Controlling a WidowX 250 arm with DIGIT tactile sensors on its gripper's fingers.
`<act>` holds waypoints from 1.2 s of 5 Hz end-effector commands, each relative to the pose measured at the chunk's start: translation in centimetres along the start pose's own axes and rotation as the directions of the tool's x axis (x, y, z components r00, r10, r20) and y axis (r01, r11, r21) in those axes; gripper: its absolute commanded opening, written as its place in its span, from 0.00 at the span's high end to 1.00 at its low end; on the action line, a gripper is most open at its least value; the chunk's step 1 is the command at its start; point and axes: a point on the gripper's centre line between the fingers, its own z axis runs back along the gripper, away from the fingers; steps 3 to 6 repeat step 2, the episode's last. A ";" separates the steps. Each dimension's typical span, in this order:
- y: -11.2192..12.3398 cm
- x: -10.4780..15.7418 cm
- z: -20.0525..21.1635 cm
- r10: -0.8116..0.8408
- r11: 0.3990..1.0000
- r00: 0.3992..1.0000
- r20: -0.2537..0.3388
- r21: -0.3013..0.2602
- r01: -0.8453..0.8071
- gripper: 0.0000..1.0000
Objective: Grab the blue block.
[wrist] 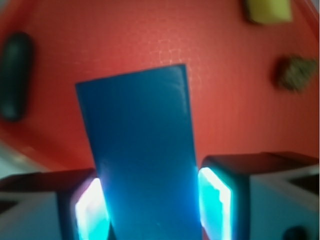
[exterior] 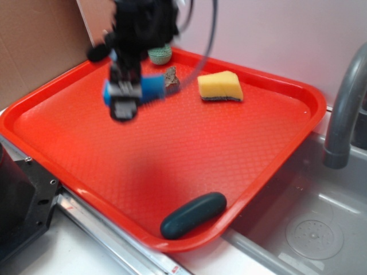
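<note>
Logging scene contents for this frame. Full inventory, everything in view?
tray: 1, red, beside the sink
blue block: 1, bright blue, held between the fingers above the tray
sponge: 1, yellow, far side of the tray
oval bar: 1, dark teal, near rim of the tray
rock-like lump: 1, grey-brown, next to the block
round scrubber: 1, green, far rim, partly hidden
faucet: 1, grey, right edge
sink: 1, grey, right of the tray
hand: 1, black, shut on the blue block

A kitchen sink area: a curved grey metal faucet rises beside a grey steel basin, with a yellow scrubbing sponge nearby.
</note>
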 end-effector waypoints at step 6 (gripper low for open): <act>3.6 -5.8 5.3 0.680 0.724 0.724 0.112 -0.251 -0.642 1.00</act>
